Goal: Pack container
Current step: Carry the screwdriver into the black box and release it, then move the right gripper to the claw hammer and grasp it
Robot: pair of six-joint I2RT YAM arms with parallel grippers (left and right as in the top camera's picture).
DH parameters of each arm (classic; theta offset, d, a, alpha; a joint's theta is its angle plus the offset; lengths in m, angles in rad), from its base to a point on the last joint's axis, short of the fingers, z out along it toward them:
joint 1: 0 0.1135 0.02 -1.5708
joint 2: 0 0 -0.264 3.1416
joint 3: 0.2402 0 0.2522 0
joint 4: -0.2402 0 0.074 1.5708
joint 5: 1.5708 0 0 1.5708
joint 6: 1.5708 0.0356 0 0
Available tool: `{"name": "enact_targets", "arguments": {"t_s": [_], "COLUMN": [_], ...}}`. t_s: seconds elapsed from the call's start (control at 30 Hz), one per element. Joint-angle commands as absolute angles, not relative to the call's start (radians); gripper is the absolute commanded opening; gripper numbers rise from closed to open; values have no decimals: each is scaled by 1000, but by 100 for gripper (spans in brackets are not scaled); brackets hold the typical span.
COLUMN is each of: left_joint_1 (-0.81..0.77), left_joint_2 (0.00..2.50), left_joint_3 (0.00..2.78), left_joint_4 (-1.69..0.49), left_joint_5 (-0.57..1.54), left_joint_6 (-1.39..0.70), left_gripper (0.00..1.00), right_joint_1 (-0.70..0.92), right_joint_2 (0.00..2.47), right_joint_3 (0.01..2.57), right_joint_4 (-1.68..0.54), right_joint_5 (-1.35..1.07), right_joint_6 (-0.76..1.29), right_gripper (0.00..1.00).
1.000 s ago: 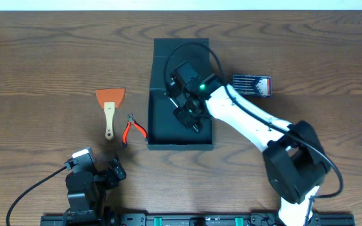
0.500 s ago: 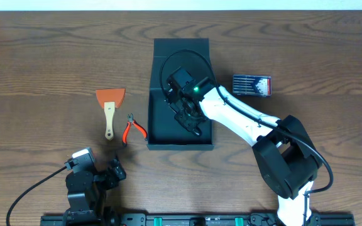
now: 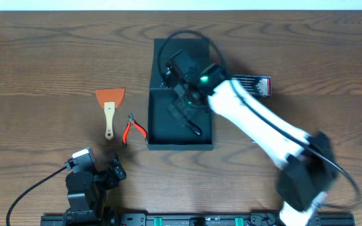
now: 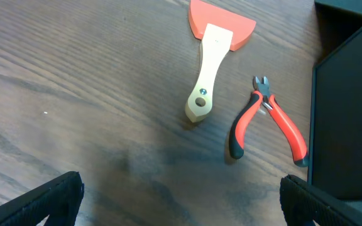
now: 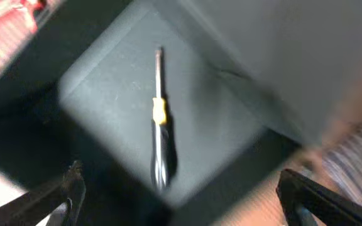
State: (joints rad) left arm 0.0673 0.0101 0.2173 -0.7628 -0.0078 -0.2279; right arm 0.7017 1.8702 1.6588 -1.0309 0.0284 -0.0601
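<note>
The black container [image 3: 162, 119] stands open in the middle of the table, its lid flap [image 3: 181, 50] folded away at the far side. On its floor lies a black-handled screwdriver [image 5: 159, 122] with a yellow band, also seen from above as the screwdriver [image 3: 191, 127]. My right gripper [image 3: 185, 104] hovers over the container, open [image 5: 181, 204], its fingertips [image 5: 69, 191] wide apart and clear of the screwdriver. My left gripper [image 4: 181, 204] rests open and empty near the table's front edge [image 3: 109, 172].
An orange scraper [image 3: 110, 105] with a pale wooden handle and red-handled pliers [image 3: 132, 129] lie left of the container; both the scraper [image 4: 213, 56] and the pliers [image 4: 269, 119] show in the left wrist view. A dark blue flat packet [image 3: 263, 85] lies right of the container, partly under the right arm.
My right gripper has opened and let go of the screwdriver, which now lies on the container floor. The right arm has lifted back, blurred with motion. The left arm has not moved.
</note>
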Motion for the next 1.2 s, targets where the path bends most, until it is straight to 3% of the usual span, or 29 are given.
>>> {"name": "enact_targets", "arguments": {"t_s": [0.0, 0.2, 0.43, 0.87, 1.17], "left_joint_1": [63, 63, 63, 63, 63], "left_joint_2": [4, 4, 4, 4, 4], "left_joint_3": [213, 213, 213, 213, 213], "left_joint_4": [-765, -765, -765, -765, -765], "left_joint_5": [-19, -19, -19, -19, -20], "left_joint_6": [-215, -215, -215, -215, -215], "left_gripper": [99, 99, 99, 98, 98], "right_joint_1": [650, 467, 340, 308, 276], "right_joint_2": [1697, 1470, 1327, 1650, 1816], "right_joint_3": [1692, 1548, 1245, 1217, 1217], "right_joint_4": [-1093, -1187, -1056, -1042, -968], "right_joint_5": [132, 131, 41, 38, 37], "right_joint_6": [4, 28, 35, 111, 94], "right_gripper": [99, 99, 96, 92, 77]}}
